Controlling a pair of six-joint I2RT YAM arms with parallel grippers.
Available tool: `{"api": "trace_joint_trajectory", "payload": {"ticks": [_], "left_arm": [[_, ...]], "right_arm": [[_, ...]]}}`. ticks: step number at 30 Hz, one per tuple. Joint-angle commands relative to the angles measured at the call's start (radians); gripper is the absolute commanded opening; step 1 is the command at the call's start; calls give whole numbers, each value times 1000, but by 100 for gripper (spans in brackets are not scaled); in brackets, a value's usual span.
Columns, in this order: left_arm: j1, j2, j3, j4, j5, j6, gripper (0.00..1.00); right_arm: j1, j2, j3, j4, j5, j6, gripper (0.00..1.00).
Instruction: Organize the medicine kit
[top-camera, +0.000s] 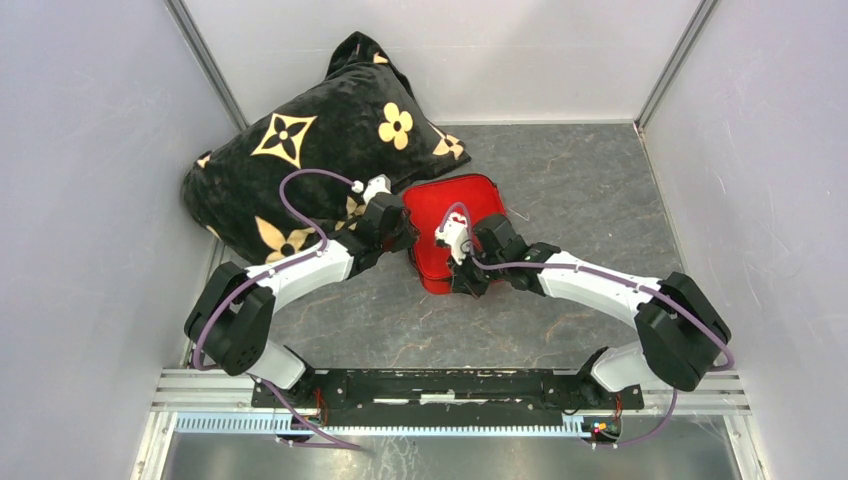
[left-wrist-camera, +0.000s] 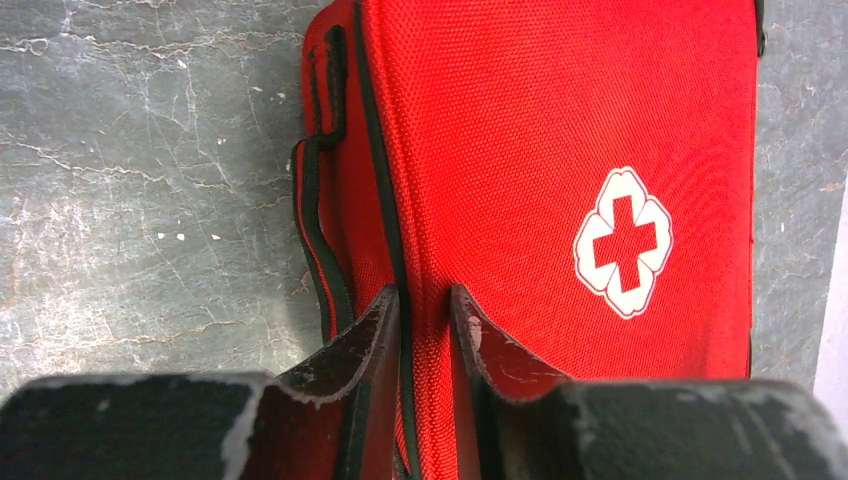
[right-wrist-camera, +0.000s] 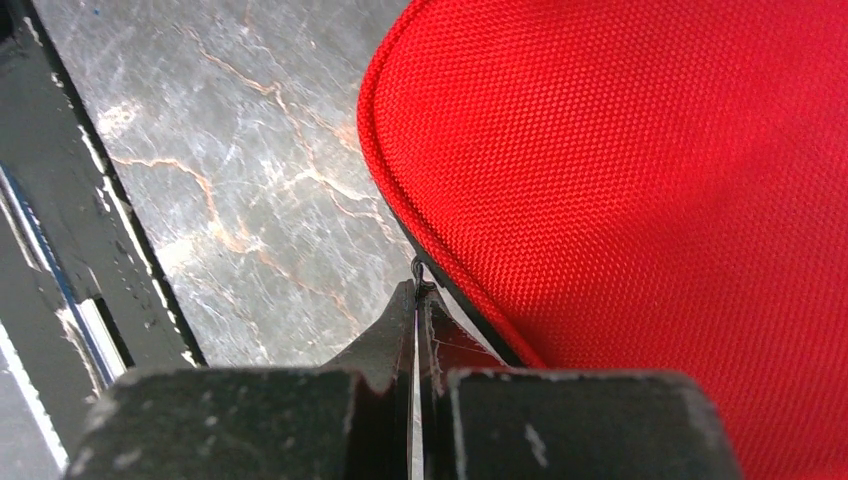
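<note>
Medicine kit (top-camera: 482, 200) sits mid-table (top-camera: 580, 190), cross side up, far-left corner against the black pillow (top-camera: 310, 150). I see the left gripper (left-wrist-camera: 425, 300) narrowed onto the kit's left rim, seam between its fingers. Right gripper (right-wrist-camera: 418, 290) is fully closed, tips at the kit's near edge.

white cross (left-wrist-camera: 623, 243) on medicine kit (left-wrist-camera: 500, 150)

Layout on table (top-camera: 590, 190), seen from above.
Medicine kit (top-camera: 478, 200) flat at centre, just in front and right of pillow (top-camera: 300, 150); left gripper (left-wrist-camera: 425, 297) astride kit's left rim; right gripper (right-wrist-camera: 418, 290) at kit's near edge.
</note>
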Motion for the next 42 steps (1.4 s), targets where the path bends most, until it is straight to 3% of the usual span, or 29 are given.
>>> {"api": "trace_joint_trajectory", "payload": {"ticks": [1, 7, 12, 16, 20, 24, 28, 35, 38, 42], "left_arm": [[-10, 24, 4, -9, 34, -6, 2], [-10, 6, 7, -21, 22, -2, 2], [-6, -30, 28, -58, 12, 7, 2], [-1, -79, 27, -95, -12, 4, 2], [1, -121, 7, -111, 12, 11, 2], [1, -145, -11, -128, 45, 21, 38], [1, -177, 8, -156, 7, 54, 59], [14, -147, 115, -209, 9, 140, 71], [66, -120, 181, -234, 33, 209, 81], [154, 7, 295, -266, 137, 340, 84]], "right_arm": [[57, 15, 77, 147, 43, 85, 0], [95, 35, 112, 58, 103, 44, 0], [95, -5, 76, -54, 330, 9, 0], [86, -20, 53, -122, 517, 54, 0], [30, -44, 31, -115, 554, 142, 0], [-89, -68, 8, -76, 506, 203, 0], [-256, -59, 14, -60, 440, 203, 0], [-329, 11, 95, -62, 304, 132, 0], [-348, 19, 94, -69, 314, 141, 0], [-361, 11, 76, -59, 307, 157, 0]]}}
